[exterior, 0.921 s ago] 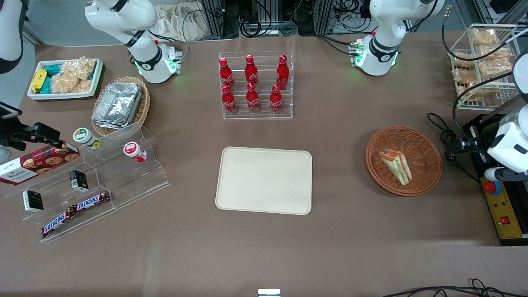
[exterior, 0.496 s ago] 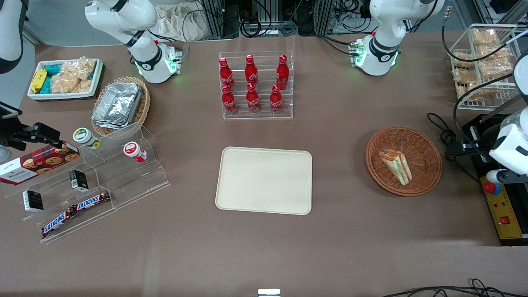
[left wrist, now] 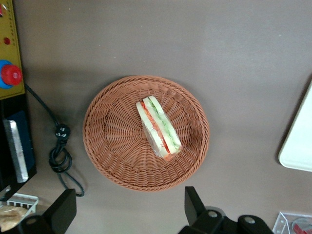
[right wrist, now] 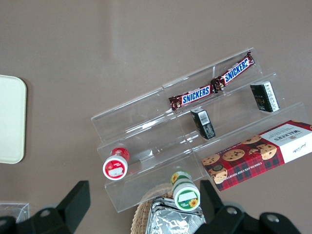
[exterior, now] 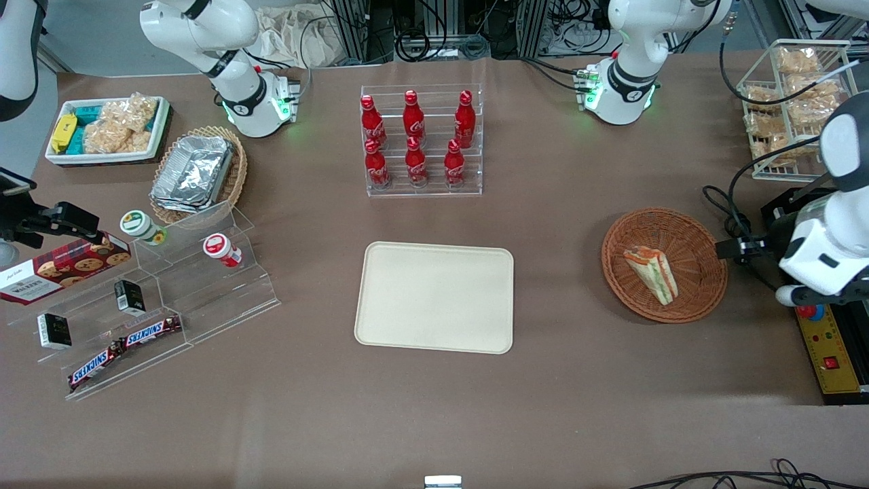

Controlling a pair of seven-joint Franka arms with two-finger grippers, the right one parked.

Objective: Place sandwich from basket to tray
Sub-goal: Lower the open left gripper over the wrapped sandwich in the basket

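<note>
- Robotics lab: arm bases (exterior: 621, 88) bolted to a brown-covered table (exterior: 434, 407), cable bundles (exterior: 434, 34) along its edge, an emergency-stop box (exterior: 825, 339).
- Mock shop goods: cola bottles (exterior: 415, 139) in acrylic rack, Snickers bars (exterior: 122, 346) on clear steps.

The gripper (left wrist: 127, 210) is cut off by the left wrist view's edge, showing only two dark fingers (left wrist: 194, 204). That view also crops the tray (left wrist: 298, 146) to one rounded corner. In the front view, the working arm's gripper is visible beside the basket.
</note>
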